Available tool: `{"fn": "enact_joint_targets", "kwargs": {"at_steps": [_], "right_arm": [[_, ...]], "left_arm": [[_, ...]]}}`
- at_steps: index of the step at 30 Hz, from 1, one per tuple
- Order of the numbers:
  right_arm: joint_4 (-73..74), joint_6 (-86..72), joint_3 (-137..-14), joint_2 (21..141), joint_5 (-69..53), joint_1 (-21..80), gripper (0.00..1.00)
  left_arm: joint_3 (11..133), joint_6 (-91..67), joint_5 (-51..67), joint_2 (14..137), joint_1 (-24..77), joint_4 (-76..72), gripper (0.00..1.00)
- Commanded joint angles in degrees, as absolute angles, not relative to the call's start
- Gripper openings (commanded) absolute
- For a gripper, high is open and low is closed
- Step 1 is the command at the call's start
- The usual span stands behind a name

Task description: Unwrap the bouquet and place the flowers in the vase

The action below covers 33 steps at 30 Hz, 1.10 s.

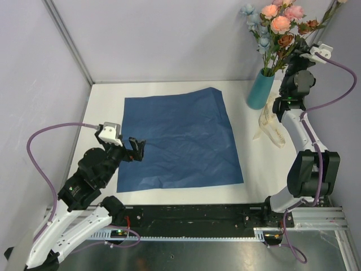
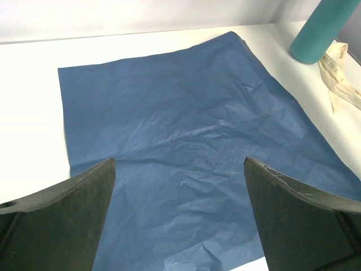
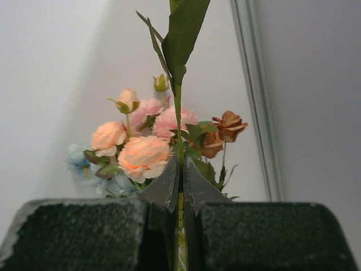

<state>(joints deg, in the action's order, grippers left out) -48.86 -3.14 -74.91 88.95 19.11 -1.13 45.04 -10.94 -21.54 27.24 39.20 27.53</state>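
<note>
Right claw (image 3: 181, 169) pinches a flower stem (image 3: 178, 113); left claw (image 2: 179, 169) stands spread; ribbon (image 2: 338, 73) print too blurred to read.

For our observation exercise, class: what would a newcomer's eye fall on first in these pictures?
First, the sheet of dark blue tissue paper lying flat across the middle of the table. Next, the pink, pale blue and rust flowers standing in the teal vase at the far right corner, where the right gripper is shut on a leafy green stem.

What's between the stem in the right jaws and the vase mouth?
Only the flowers already standing in the vase, crowding its mouth beside the stem clamped in the right gripper. Nothing else visible.
</note>
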Motion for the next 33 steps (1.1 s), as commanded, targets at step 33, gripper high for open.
{"fn": "enact_joint_targets", "kwargs": {"at_steps": [33], "right_arm": [[-19.91,-2.17,-91.50,107.70,15.33,3.28,0.27]], "left_arm": [[44.69,-10.34,-22.50,27.06,38.38,26.43,1.00]]}}
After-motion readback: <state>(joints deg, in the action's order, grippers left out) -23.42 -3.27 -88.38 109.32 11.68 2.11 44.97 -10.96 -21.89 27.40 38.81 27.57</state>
